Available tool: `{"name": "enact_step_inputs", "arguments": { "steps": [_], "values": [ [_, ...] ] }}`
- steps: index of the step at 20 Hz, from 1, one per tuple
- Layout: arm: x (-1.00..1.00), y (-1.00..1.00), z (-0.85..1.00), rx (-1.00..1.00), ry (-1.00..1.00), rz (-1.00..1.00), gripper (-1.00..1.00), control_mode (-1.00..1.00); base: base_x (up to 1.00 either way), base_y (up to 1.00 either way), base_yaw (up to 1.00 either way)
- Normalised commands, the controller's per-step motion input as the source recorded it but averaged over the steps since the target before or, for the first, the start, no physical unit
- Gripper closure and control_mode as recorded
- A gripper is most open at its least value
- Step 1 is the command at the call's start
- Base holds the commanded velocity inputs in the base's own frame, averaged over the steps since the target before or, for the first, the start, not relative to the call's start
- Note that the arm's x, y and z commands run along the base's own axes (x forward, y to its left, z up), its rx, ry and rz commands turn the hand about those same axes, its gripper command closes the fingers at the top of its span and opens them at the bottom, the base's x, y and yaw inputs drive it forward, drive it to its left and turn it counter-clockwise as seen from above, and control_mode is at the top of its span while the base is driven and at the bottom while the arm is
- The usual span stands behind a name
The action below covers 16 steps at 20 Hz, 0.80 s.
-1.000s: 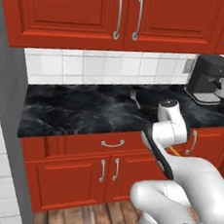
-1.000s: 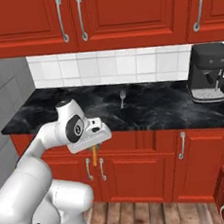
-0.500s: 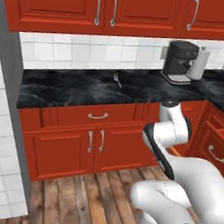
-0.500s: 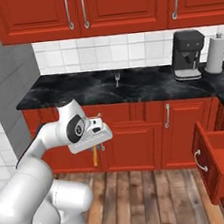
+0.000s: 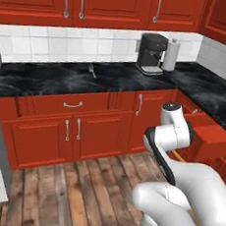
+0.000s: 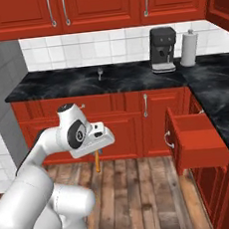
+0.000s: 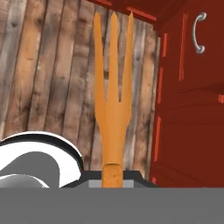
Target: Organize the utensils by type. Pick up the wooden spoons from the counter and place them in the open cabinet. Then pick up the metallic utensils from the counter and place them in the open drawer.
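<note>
My gripper (image 6: pixel 96 147) is closed on a wooden fork (image 7: pixel 113 94), carried low over the floor and not yet stowed; a metallic utensil (image 5: pixel 92 71) remains near the counter's (image 5: pixel 49 78) back edge, the open drawer (image 6: pixel 195 138) awaiting it

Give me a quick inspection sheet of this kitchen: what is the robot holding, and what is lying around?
Surface: black marble counter, running into a corner at right.
Job's things: orange wooden fork in the gripper, tines away from the hand, above the floor; small metallic utensil on the counter; open drawer pulled out at right.
Clutter: coffee machine and paper towel roll on the counter.
Grippers: shut on the fork's handle.
Cables: nothing seen.
Surroundings: red cabinets, white tiled wall, wooden floor.
</note>
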Motion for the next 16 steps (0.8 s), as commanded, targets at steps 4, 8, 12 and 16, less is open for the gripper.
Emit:
{"name": "enact_step_inputs", "arguments": {
  "steps": [4, 8, 12, 16],
  "values": [
    [0.0, 0.0, 0.0, 0.0, 0.0, 0.0, 1.0, 1.0, 0.06, -0.73, -0.1],
    [0.0, 0.0, 0.0, 0.0, 0.0, 0.0, 1.0, 1.0, 0.07, -0.69, -0.11],
    [0.0, 0.0, 0.0, 0.0, 0.0, 0.0, 1.0, 1.0, 0.34, -0.45, -0.02],
    [0.0, 0.0, 0.0, 0.0, 0.0, 0.0, 1.0, 1.0, 0.12, -0.5, 0.0]
  ]
}}
